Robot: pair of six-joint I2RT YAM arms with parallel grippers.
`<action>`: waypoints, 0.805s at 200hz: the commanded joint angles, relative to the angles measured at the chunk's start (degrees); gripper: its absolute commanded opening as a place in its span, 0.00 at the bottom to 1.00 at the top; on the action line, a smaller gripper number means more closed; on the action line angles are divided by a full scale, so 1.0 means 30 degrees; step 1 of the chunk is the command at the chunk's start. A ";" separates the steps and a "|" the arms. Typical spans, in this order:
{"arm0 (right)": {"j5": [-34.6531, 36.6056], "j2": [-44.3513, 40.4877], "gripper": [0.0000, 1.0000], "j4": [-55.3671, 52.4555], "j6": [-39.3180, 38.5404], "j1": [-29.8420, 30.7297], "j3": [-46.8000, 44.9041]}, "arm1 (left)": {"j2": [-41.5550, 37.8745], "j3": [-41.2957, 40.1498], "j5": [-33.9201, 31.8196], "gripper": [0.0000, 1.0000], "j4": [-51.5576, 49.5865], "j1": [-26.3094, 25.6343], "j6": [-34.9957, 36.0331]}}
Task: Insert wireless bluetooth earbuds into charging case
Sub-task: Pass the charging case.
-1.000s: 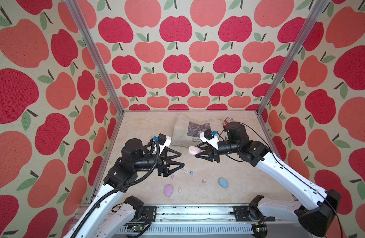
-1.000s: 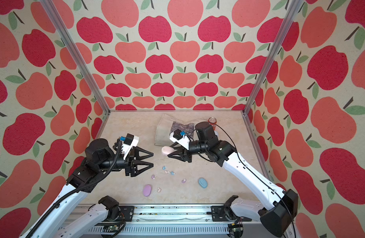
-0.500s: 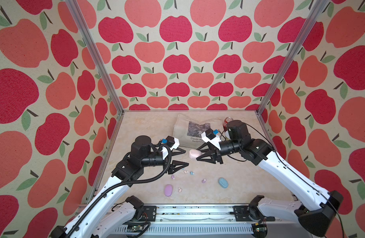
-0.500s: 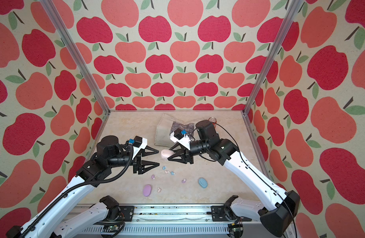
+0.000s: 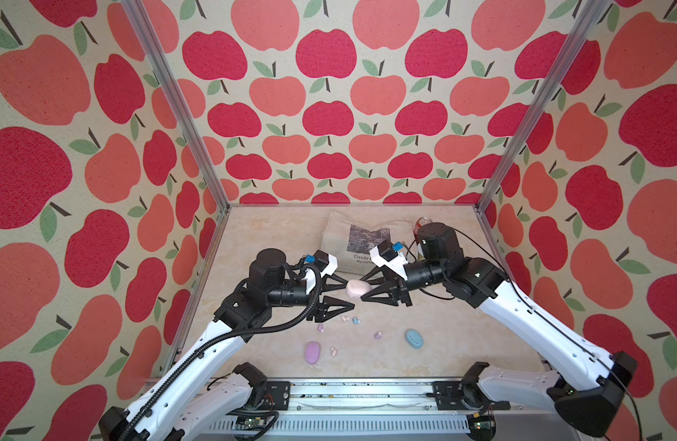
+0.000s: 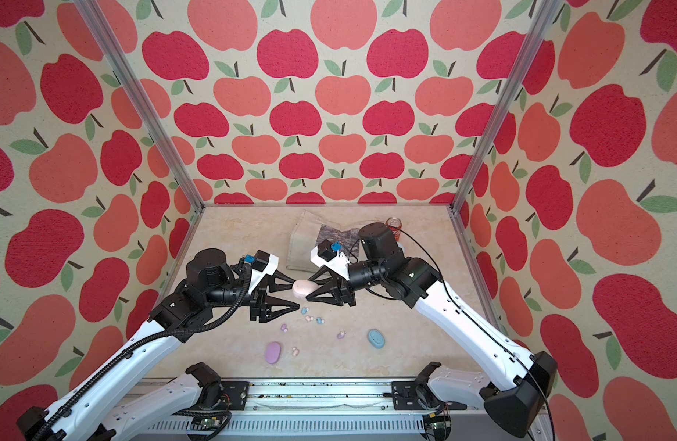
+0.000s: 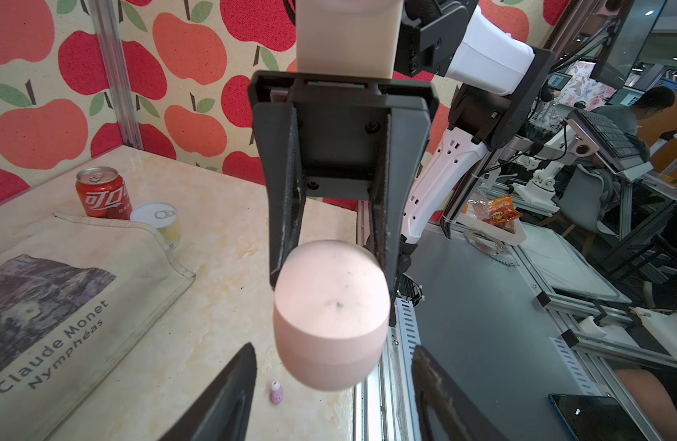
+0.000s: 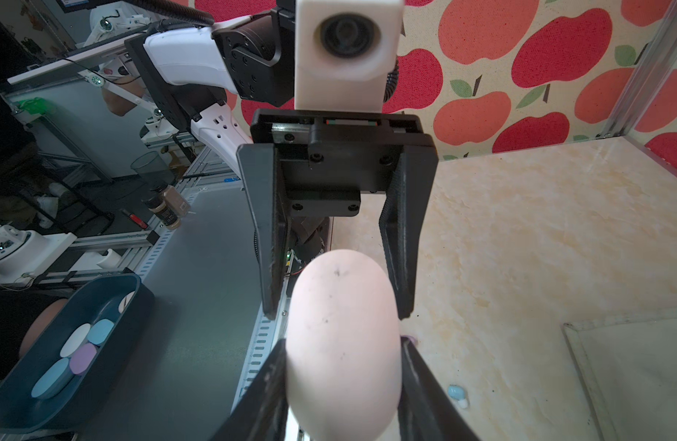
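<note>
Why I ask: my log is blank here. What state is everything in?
Pink case, closed, held off the table.
Right gripper, shut on pink case.
Left gripper, open, close to pink case.
Purple case, closed, lying on table.
Blue case, closed, lying on table.
Earbuds, loose on table.

You face three walls (image 5: 329, 114) papered in red and coral apples, joined by bare aluminium posts (image 5: 177, 107), over a pale marble-look tabletop (image 5: 276, 236) in soft, even light. Beyond your open side stand grey benches (image 7: 482, 324) on metal frames and a grey office chair (image 7: 583, 193).
</note>
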 commanded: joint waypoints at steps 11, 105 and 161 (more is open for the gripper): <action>0.0232 0.0088 0.00 0.0173 0.0263 0.0320 0.0536 | 0.0291 0.0628 0.0806 0.65 0.0482 -0.0246 -0.0480; 0.0423 0.0249 0.00 0.0655 0.0562 0.0759 0.0246 | 0.0204 0.0642 0.0737 0.48 0.0562 -0.0503 -0.0761; 0.0525 0.0176 0.00 0.0782 0.0662 0.0847 -0.0117 | 0.0519 0.0832 0.0737 0.23 0.0595 -0.0591 -0.0793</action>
